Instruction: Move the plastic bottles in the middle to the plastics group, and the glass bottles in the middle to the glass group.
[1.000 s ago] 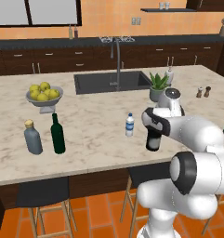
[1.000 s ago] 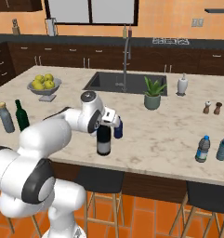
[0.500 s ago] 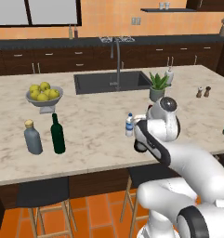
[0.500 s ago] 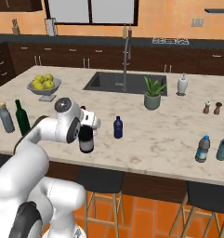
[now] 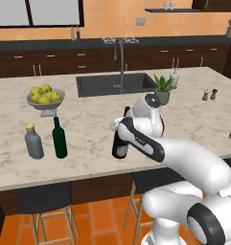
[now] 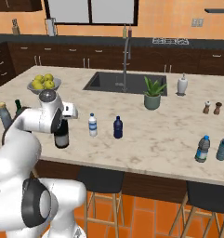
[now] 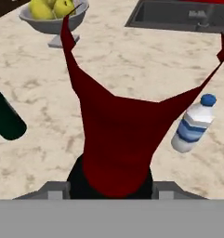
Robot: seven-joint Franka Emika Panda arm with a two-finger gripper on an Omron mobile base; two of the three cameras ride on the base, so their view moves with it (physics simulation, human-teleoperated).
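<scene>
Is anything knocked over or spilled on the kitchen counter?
No, nothing is spilled. The wine bottle in the gripper stands upright, and so do the water bottle, the green bottle and the grey bottle.

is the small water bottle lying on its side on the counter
No, in the right base view the water bottle stands upright on the counter, blue cap up.
</scene>
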